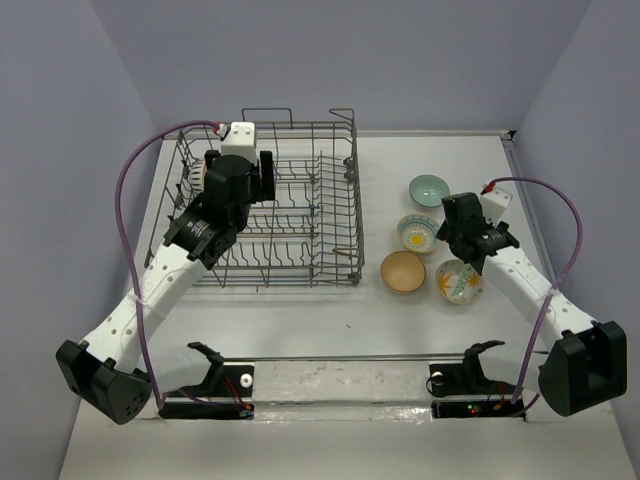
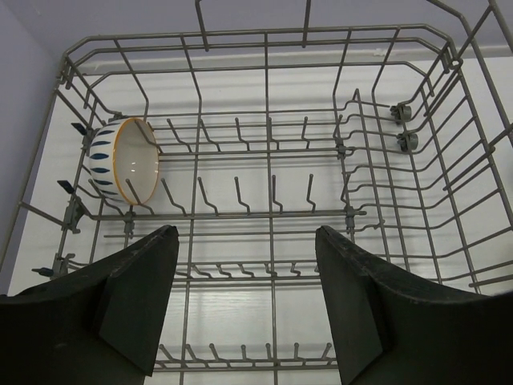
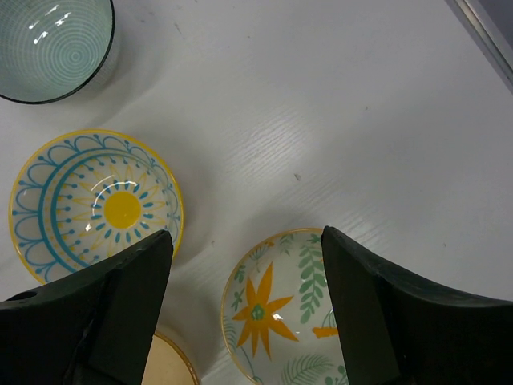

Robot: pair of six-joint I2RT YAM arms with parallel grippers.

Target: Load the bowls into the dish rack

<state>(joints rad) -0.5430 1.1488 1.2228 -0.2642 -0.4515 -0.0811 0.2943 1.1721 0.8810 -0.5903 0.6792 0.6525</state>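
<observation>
While the left gripper (image 2: 244,241) hangs wide open and empty over the dish rack (image 2: 264,36), one blue-striped bowl (image 2: 128,160) stands on edge among the tines at the rack's left end, ahead and to the left of the fingers (image 2: 136,305). The right gripper (image 3: 247,241), also spread wide with nothing held, hovers above the table (image 3: 321,120). The flower bowl (image 3: 276,309) lies below, between its fingers (image 3: 385,321). The sun-patterned bowl (image 3: 96,208) is just to the left, the teal bowl (image 3: 52,44) farther off, and the tan bowl (image 1: 403,271) nearest the rack.
</observation>
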